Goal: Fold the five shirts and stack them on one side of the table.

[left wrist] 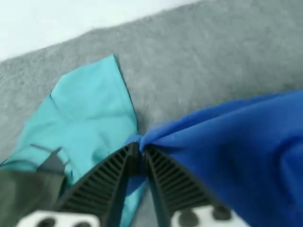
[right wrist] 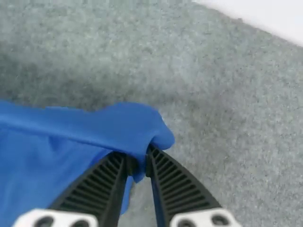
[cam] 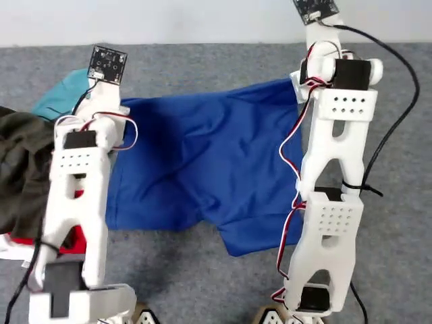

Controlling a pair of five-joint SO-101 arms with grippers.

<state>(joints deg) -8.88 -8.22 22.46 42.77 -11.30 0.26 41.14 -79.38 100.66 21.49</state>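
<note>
"On the desk (cam: pixel 223 283), high view: what lies between the two arms?"
"Blue shorts (cam: pixel 202 162), spread out; at the left arm's side, a teal shirt (cam: pixel 64 91) and a dark green shirt (cam: pixel 20 162), heaped."
"And the wrist views add?"
"Left pincer (left wrist: pixel 139 153) nipped tight on one blue corner, teal cloth just beside it. Right pincer (right wrist: pixel 137 158) clamped on the opposite blue corner."
</note>
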